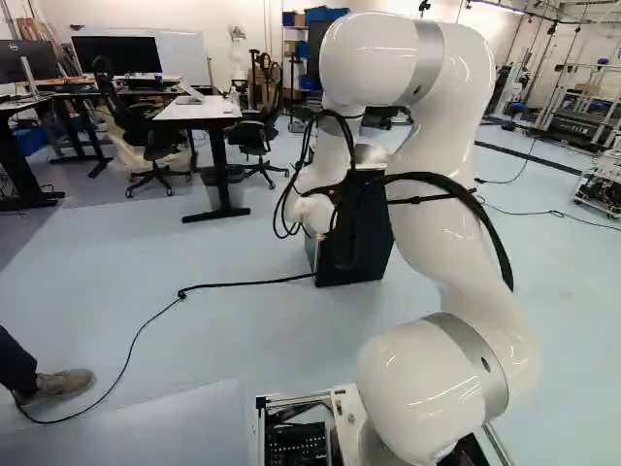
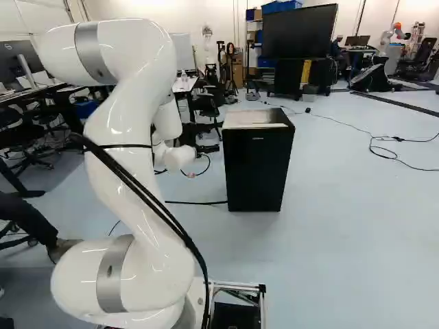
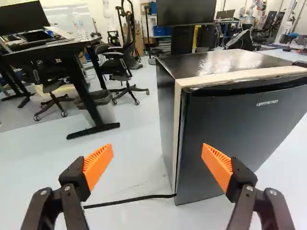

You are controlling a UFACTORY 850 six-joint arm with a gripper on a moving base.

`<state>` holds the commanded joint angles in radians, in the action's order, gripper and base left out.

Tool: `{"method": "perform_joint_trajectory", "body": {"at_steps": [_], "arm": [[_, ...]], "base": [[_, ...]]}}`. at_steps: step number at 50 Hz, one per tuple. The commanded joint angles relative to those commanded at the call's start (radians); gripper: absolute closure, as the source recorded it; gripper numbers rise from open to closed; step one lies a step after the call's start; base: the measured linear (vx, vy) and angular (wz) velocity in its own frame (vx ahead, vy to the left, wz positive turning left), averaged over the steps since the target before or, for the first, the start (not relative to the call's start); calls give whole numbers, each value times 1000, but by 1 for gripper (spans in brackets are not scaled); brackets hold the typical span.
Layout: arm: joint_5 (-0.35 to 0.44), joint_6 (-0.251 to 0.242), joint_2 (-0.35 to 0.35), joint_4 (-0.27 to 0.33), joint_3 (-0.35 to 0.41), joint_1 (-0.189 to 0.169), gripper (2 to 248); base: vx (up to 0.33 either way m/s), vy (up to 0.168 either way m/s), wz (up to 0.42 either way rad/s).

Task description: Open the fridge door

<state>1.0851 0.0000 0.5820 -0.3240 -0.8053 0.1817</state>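
Pale lettering [image 3: 266,103] is borne high on the dark door [image 3: 235,139] of a small fridge [image 3: 165,96], which is stood upright on the floor [image 3: 136,167], ahead and to the right of the arm. Its long axis is held vertical, its front turned toward the near side. The door is seen closed. The end effector [image 2: 204,148] is spread wide, nothing gripped. A black cable [image 3: 129,200] is laid leftward from the fridge's foot.

A robotics lab, with another robot [image 2: 396,34], desks [image 1: 199,109], monitors [image 1: 118,55] and shelving [image 2: 254,44].
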Motion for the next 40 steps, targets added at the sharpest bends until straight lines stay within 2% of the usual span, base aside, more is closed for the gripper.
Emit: {"method": "perform_joint_trajectory", "body": {"at_steps": [40], "arm": [[137,0,67,-87,-93,-12,3]], "base": [[0,0,0]]}}
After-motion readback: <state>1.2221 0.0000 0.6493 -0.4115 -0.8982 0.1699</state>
